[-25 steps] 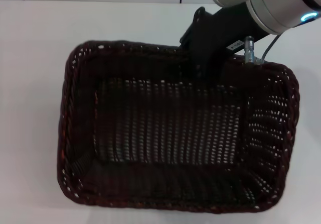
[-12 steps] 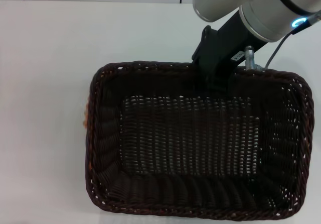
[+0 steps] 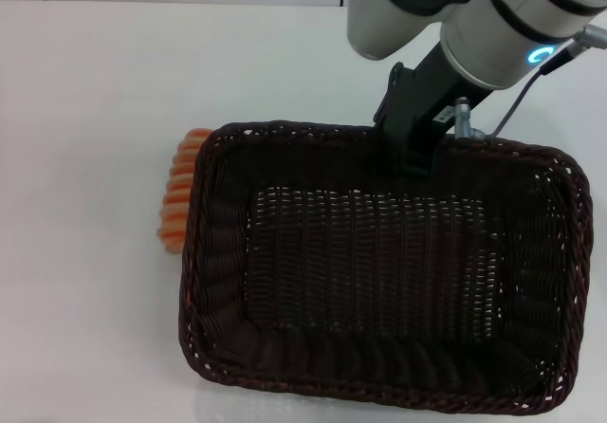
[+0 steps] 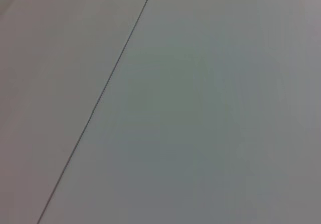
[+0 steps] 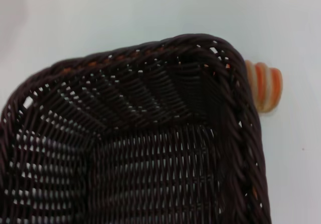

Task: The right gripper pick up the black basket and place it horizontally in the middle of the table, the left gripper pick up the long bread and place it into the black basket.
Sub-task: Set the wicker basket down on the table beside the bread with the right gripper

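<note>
The black basket (image 3: 211, 281) fills most of the head view, open side up and empty. My right gripper (image 3: 414, 160) is shut on the middle of its far rim, with the cyan-lit arm reaching in from the upper right. The long bread (image 3: 176, 195), striped orange and tan, lies on the white table (image 3: 85, 91) just left of the basket, partly hidden by the left rim. In the right wrist view the basket's corner (image 5: 150, 50) is close up and the long bread (image 5: 265, 86) peeks out beside it. My left gripper is out of view.
Bare white tabletop lies left of and beyond the basket. The left wrist view shows only a pale flat surface (image 4: 210, 113) crossed by a thin dark seam (image 4: 100, 98).
My right gripper has carried the basket to the right over the last second, and the long bread has come into sight at the basket's left side.
</note>
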### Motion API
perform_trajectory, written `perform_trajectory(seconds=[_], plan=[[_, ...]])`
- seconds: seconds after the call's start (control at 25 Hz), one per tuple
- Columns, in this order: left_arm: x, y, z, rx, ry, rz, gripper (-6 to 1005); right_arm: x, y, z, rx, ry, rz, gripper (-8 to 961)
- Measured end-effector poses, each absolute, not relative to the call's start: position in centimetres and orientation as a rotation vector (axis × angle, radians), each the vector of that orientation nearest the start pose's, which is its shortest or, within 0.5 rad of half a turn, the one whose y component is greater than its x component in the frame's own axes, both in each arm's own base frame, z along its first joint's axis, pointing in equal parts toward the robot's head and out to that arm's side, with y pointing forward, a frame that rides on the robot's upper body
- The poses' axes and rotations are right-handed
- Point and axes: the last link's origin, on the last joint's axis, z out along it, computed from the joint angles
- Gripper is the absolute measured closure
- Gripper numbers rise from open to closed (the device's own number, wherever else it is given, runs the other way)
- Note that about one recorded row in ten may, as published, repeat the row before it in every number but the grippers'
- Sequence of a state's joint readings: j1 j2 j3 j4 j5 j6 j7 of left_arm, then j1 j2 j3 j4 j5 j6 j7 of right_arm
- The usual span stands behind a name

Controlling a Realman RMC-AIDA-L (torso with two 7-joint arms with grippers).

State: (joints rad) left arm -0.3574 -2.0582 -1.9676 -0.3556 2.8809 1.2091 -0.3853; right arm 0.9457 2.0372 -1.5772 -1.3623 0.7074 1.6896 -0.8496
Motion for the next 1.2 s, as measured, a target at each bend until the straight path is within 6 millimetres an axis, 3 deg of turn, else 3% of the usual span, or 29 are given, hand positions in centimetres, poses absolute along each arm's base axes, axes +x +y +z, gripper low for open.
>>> perform_trajectory(seconds=[0.56, 0.76, 0.96, 1.2], plan=[[-36.4, 32.7, 12.5, -0.917, -0.552, -0.989, 171, 4.4, 36.7, -4.4, -2.841, -0.130, -0.825, 830], [-36.5, 32.4, 12.5, -0.908, -0.562, -1.014, 171, 4.3, 37.0, -4.8, -2.793, -0.166, -0.849, 790], [-36.5, 32.4, 12.5, -0.907, -0.565, -1.018, 171, 3.9, 37.5, -5.1, -2.741, -0.223, -0.857, 674], [-36.6, 32.3, 12.4, -0.907, -0.569, -1.016, 171, 2.8, 38.1, -5.6, -2.699, -0.281, -0.810, 674]])
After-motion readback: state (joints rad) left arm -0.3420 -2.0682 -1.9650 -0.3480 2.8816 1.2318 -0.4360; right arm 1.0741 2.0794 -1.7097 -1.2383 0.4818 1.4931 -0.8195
